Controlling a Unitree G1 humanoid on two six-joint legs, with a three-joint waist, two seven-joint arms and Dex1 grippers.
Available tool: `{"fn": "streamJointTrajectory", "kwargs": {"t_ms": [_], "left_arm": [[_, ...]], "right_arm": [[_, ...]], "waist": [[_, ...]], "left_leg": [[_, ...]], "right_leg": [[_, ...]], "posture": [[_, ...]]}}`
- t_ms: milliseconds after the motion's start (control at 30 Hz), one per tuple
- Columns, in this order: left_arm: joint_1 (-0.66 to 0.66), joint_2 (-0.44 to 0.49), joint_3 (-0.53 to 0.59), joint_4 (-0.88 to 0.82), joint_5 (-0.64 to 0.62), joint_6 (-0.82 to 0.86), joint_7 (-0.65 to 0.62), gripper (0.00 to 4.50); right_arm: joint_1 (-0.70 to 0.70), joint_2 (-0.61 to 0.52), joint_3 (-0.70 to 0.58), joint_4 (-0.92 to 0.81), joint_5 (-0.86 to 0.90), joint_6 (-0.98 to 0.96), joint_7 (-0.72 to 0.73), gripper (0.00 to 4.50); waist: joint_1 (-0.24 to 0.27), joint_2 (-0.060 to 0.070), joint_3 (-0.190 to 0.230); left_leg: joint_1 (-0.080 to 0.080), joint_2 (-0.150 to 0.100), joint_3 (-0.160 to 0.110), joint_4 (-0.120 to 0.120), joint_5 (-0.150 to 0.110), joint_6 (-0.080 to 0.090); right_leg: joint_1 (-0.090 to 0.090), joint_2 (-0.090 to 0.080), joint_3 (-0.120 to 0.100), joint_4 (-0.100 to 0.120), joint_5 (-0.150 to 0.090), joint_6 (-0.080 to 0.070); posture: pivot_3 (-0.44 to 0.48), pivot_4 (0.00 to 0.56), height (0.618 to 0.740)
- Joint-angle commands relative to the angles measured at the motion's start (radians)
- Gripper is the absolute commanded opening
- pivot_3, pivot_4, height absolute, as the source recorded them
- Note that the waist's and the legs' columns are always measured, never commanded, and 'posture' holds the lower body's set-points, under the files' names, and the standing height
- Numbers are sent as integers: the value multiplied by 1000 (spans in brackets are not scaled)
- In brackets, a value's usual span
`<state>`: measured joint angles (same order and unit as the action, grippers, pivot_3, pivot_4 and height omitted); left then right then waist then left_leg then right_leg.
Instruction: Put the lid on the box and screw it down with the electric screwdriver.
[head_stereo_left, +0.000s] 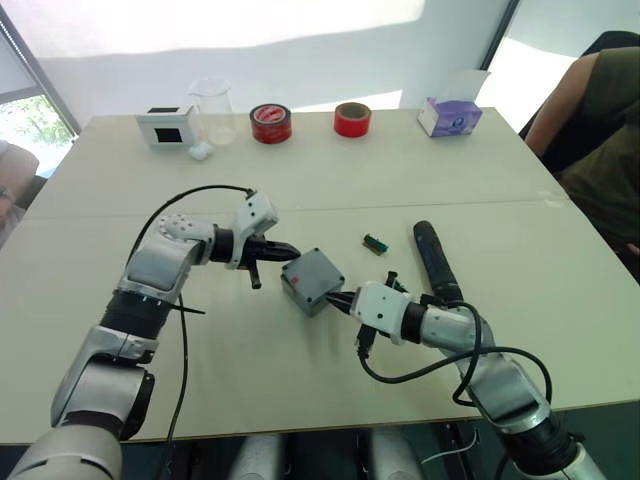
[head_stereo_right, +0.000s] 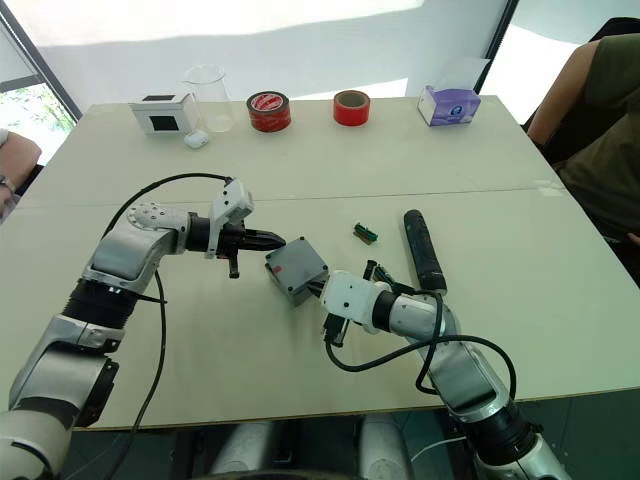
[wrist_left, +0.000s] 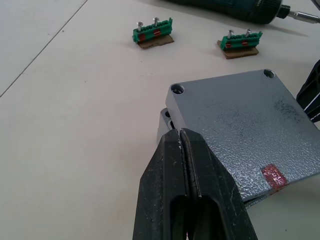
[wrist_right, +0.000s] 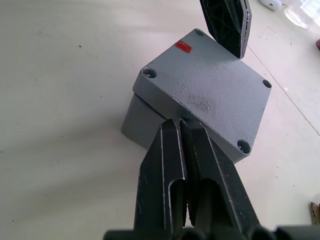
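Two grippers, left (head_stereo_left: 281, 248) and right (head_stereo_left: 342, 298), were clenched shut | lid (head_stereo_left: 315, 275) sat crooked on box (wrist_right: 137, 117) between them | electric screwdriver (head_stereo_left: 437, 260) nearer right.

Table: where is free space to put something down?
Free: the wide strip of table between the red tape and the box, and the near left corner. Crowded: around the box, both grippers and the screwdriver.
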<state>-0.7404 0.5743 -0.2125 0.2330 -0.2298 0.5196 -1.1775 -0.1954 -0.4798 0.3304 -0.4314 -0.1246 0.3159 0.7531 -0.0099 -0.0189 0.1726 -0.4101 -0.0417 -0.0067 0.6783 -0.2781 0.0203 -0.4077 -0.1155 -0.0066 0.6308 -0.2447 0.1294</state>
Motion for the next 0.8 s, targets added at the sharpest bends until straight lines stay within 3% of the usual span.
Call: {"fn": "streamJointTrajectory", "kwargs": {"t_ms": [33,800], "left_arm": [[7,11,18,-41,-17,5,-12,0],[45,12,0,-85,-19,19,-19,0]], "right_arm": [[-24,7,1,-8,7,-27,-8,77],[-5,-17,-19,-19,6,-39,-20,77]], "waist": [[0,0,0],[1,0,0]], "left_leg": [[0,0,0,0,0,0],[0,0,0,0,0,0]], "right_leg": [[0,0,0,0,0,0],[0,0,0,0,0,0]], "posture": [[0,150,740],[0,150,740]]}}
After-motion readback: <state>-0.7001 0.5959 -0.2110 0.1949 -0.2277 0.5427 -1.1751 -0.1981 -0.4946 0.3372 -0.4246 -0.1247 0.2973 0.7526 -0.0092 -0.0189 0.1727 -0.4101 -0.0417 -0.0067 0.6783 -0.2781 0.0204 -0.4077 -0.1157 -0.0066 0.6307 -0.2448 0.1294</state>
